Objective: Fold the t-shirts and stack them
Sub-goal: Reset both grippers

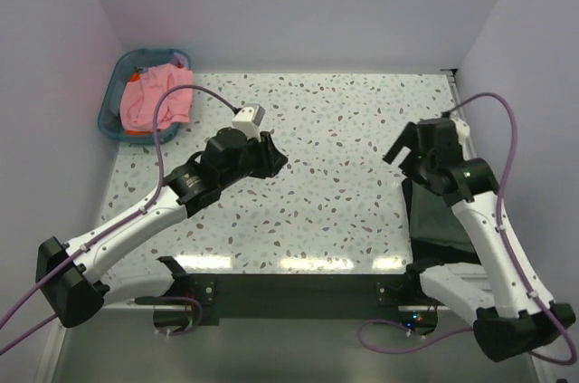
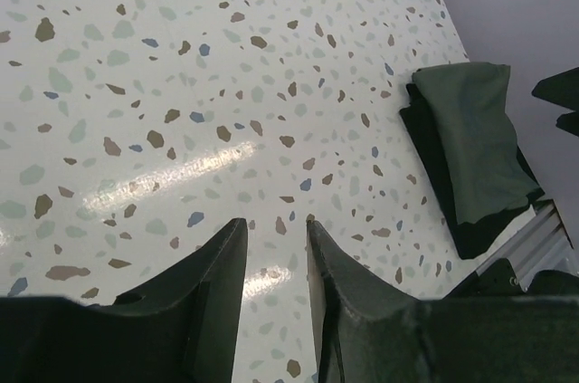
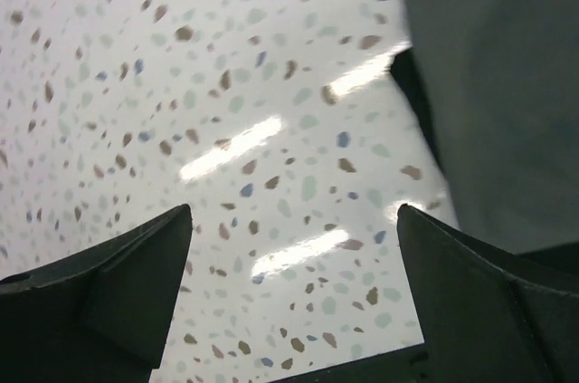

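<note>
Stacking is being finished: olive shirt (image 2: 470,143) folded atop black shirt (image 2: 477,236), near right of worktop (image 1: 335,129). Right jaws are being held wide, left jaws narrow, both empty. Next, the pink shirt (image 1: 158,98) in the basket (image 1: 110,102) must be fetched.

Speckled table (image 1: 335,129): teal basket (image 1: 113,98) far-L corner, folded black t-shirt (image 2: 475,234) near R edge.
</note>
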